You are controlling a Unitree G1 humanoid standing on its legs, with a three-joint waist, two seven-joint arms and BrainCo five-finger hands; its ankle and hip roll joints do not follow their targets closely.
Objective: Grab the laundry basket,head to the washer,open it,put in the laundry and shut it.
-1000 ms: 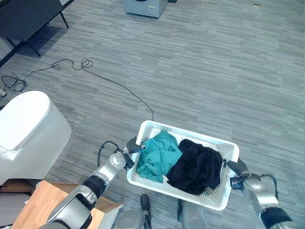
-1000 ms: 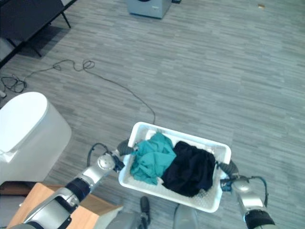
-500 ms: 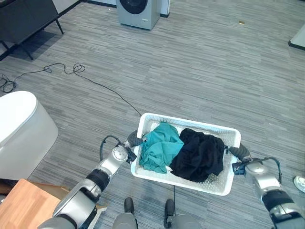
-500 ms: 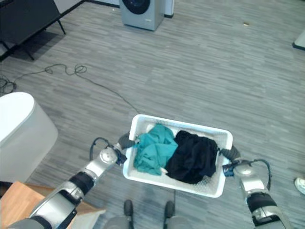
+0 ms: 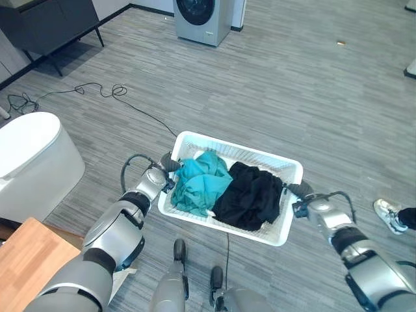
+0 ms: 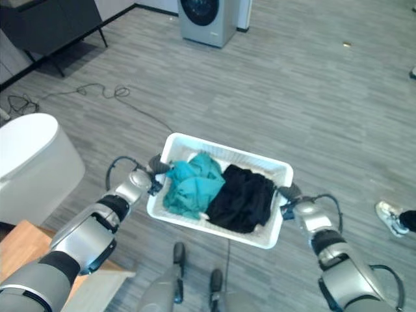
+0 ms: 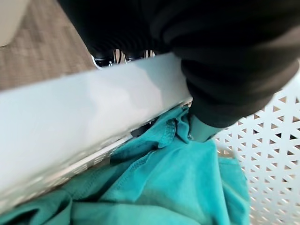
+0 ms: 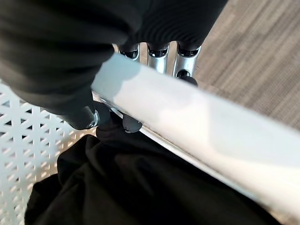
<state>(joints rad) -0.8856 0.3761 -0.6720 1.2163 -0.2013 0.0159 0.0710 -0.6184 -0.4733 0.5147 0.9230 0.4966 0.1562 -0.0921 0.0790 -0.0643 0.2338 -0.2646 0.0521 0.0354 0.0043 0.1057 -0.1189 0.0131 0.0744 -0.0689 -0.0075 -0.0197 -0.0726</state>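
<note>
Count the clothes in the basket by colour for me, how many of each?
Teal clothes: 1 bundle
Black clothes: 1 bundle
Total: 2 bundles in the white basket. Each is crumpled, so I cannot tell whether a bundle is more than one garment.

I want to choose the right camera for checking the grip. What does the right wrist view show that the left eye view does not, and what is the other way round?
Right wrist view alone: the right hand's fingers curled under the basket rim, thumb inside the mesh wall.

Left eye view alone: the washer far ahead, the teal garment, the left hand at the opposite rim, a white rounded object, and a person's shoe.

Both: the white basket, the black garment and the right hand.
</note>
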